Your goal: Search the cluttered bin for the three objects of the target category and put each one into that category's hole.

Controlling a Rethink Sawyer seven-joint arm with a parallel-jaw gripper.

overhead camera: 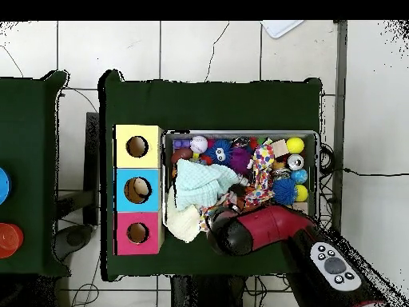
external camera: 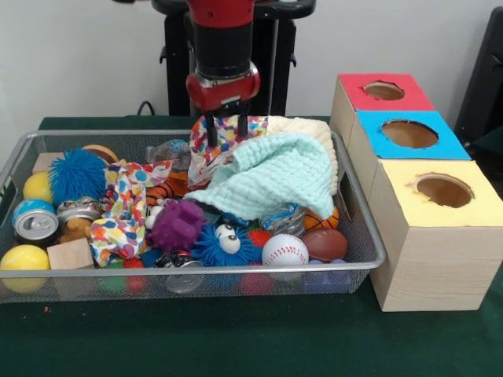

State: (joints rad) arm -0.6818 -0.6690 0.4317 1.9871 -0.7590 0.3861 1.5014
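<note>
green table (external camera: pixel 236 345), gripper (external camera: pixel 225 126) over bin (external camera: pixel 369 236)

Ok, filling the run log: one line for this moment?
pincer: down at polka-dot cloth, grip unclear | second polka-dot cloth: in bin | yellow hole: empty

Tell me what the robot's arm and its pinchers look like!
The arm is a fat red tube with black bands and a red collar at the bottom. Its gripper has two thin dark fingers. From overhead, there's a grey oval panel with little round buttons.

We face the robot close across the bin (external camera: pixel 23 149). From high overhead we look straight down. Both views share bin and boxes (overhead camera: pixel 137 189).
</note>
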